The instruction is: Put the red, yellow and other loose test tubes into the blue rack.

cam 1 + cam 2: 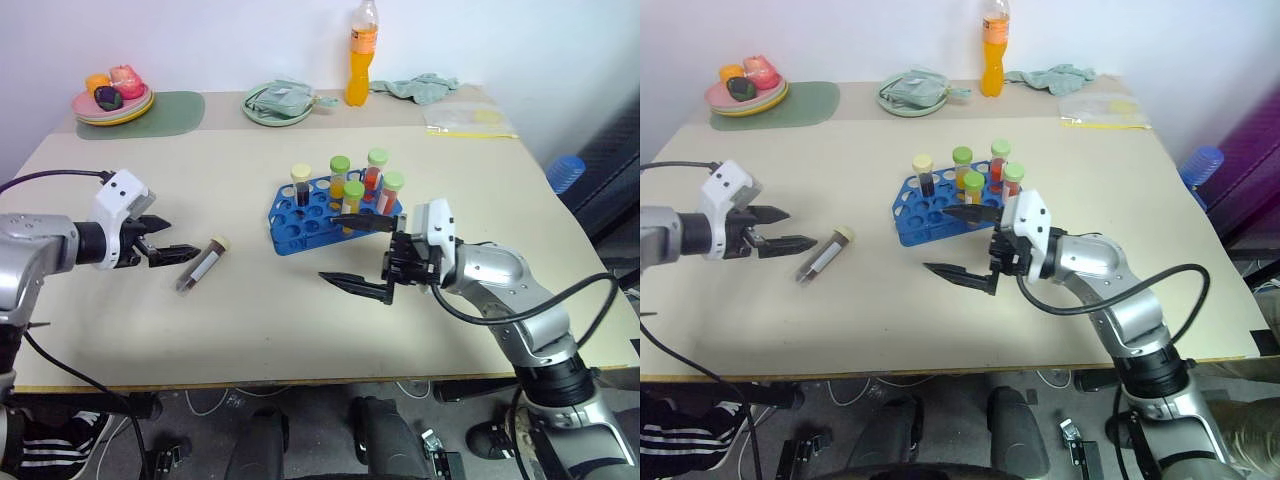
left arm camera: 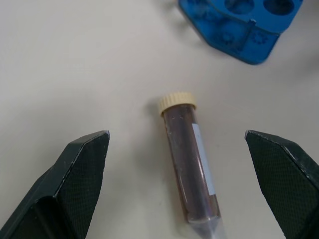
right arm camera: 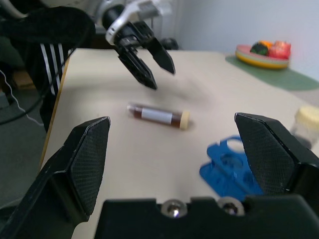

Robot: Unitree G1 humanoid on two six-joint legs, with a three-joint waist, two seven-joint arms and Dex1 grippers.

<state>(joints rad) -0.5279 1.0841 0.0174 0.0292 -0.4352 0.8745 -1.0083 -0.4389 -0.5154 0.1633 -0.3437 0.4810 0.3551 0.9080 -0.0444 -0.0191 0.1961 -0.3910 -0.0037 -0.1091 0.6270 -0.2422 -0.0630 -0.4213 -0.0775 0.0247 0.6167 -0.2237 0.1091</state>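
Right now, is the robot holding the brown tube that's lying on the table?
No. The brown tube lies flat on the table, with the left gripper open just beside it, not touching.

It looks like a robot test room: a plain beige tabletop (image 1: pixel 300 330) against a white wall (image 1: pixel 200 40), with loose cables (image 1: pixel 215 400) under its near edge.

A dark brown tube (image 1: pixel 202 264) lies flat on bare worktop (image 1: pixel 240 330), open all around it. The left gripper (image 1: pixel 172 243), fingers spread, sits just beside its base. The blue rack (image 1: pixel 325 213), holding a few upright capped tubes, and the right gripper (image 1: pixel 358 253) stand toward the worktop's centre.
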